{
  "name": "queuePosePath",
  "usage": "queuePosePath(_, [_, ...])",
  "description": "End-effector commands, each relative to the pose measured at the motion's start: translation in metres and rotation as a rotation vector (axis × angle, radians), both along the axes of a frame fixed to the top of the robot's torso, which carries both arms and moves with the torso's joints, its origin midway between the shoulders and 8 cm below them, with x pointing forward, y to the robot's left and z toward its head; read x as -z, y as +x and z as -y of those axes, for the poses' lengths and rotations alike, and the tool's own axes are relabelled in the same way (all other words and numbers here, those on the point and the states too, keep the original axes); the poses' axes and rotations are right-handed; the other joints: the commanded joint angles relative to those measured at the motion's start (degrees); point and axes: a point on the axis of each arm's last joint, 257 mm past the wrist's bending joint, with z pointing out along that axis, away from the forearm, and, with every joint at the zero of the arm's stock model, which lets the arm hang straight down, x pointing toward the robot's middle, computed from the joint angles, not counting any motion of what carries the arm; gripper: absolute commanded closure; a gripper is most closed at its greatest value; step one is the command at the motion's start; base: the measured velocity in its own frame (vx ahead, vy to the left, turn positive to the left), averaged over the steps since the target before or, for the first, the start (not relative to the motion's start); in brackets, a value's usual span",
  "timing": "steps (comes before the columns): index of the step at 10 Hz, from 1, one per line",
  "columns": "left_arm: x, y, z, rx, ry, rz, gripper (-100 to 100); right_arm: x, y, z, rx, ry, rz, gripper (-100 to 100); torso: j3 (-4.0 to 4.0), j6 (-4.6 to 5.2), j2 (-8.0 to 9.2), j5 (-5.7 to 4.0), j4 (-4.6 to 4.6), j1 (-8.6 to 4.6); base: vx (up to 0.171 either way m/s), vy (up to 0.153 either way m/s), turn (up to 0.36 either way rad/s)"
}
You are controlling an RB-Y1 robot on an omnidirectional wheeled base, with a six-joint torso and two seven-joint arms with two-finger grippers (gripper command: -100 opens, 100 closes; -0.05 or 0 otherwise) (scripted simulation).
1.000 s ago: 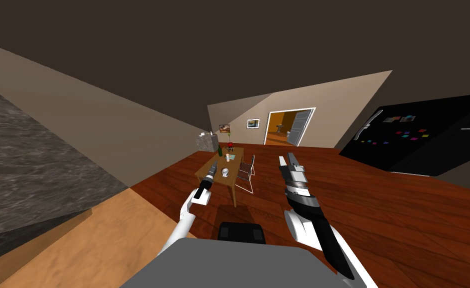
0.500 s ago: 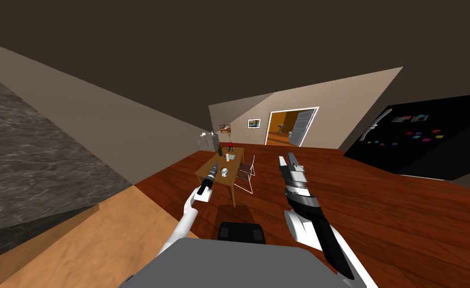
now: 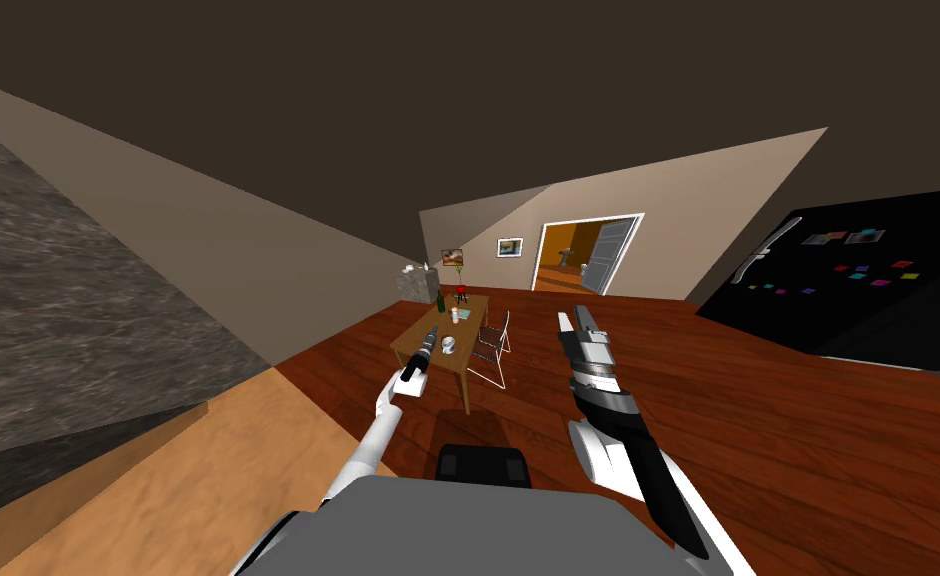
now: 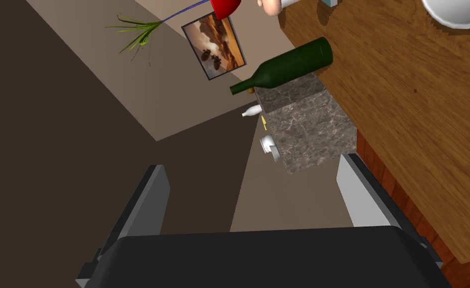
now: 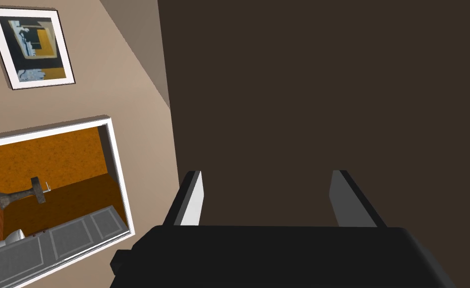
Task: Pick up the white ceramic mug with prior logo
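White mug (image 3: 449, 345) is seen on the table (image 3: 461, 360) near the left end effector (image 3: 431, 331), fingers spread; the right end effector (image 3: 573, 316) is likewise spread.

Mug (image 3: 449, 345) on table (image 3: 464, 359), bottle (image 3: 440, 301) behind, chair (image 3: 494, 344) rightward

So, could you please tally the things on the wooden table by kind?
white mug: 1
green bottle: 1
red vase: 1
small pale container: 1
light blue flat item: 1
Total: 5
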Motion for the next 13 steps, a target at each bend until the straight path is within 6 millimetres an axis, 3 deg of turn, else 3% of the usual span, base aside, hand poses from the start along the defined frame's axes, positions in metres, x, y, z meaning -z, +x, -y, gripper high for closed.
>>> queuePosePath(1, [0.021, 0.002, -0.009, -0.021, -0.003, -0.065, -100, 0.000, 0.000, 0.000, 0.000, 0.000, 0.000, 0, 0.00, 0.00, 0.00, 0.00, 0.00, 0.00, 0.026, -0.071, 0.060])
queuePosePath(5, [0.058, 0.004, -0.020, -0.055, -0.009, -0.169, -100, 0.000, 0.000, 0.000, 0.000, 0.000, 0.000, 0, 0.00, 0.00, 0.00, 0.01, 0.00, 0.07, 0.021, -0.042, 0.027])
queuePosePath(9, [0.083, 0.005, -0.028, -0.083, -0.019, -0.249, -100, 0.000, 0.000, 0.000, 0.000, 0.000, 0.000, 0, -0.01, -0.01, -0.02, 0.01, -0.01, 0.08, 0.028, -0.034, 0.022])
queuePosePath(13, [0.120, -0.003, -0.035, -0.115, -0.034, -0.352, -100, 0.000, 0.000, 0.000, 0.000, 0.000, 0.000, 0, -0.05, 0.00, -0.09, 0.00, -0.02, 0.02, 0.038, -0.037, 0.018])
